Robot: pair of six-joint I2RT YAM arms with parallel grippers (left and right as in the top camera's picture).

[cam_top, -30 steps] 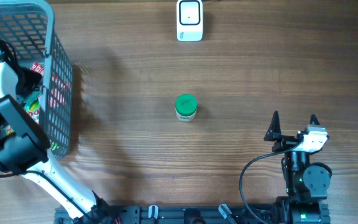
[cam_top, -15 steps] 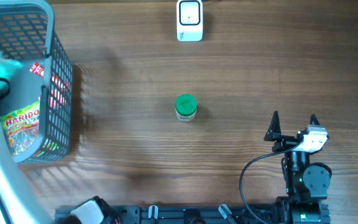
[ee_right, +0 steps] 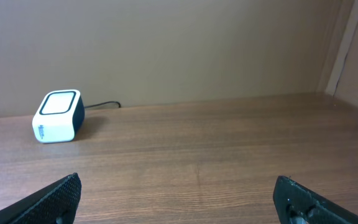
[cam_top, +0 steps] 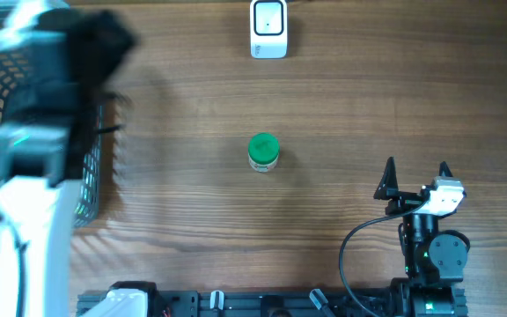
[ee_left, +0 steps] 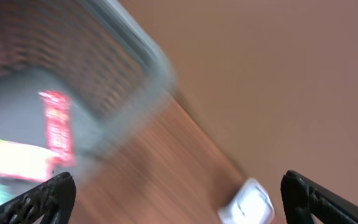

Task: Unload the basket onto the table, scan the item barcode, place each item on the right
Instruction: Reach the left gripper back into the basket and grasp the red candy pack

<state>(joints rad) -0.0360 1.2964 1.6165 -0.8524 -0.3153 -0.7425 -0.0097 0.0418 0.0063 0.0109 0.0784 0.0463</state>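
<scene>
A small jar with a green lid (cam_top: 263,151) stands upright at the middle of the table. The white barcode scanner (cam_top: 268,28) sits at the far edge; it also shows in the left wrist view (ee_left: 247,202) and the right wrist view (ee_right: 57,116). My left arm (cam_top: 38,150) is a blur over the basket (cam_top: 88,189). My left gripper (ee_left: 179,199) is open and empty, above the basket's rim (ee_left: 135,56), with colourful packets (ee_left: 55,121) below. My right gripper (cam_top: 416,176) rests open at the near right, holding nothing.
The grey plastic basket fills the far left corner and holds several snack packets. The scanner's cable (ee_right: 104,105) runs off behind it toward the wall. Bare wooden table lies between the jar and the right gripper.
The left arm has swung quickly above the basket and now hides most of it from overhead. Its jaws opened wide. The right arm and jar have not moved.
</scene>
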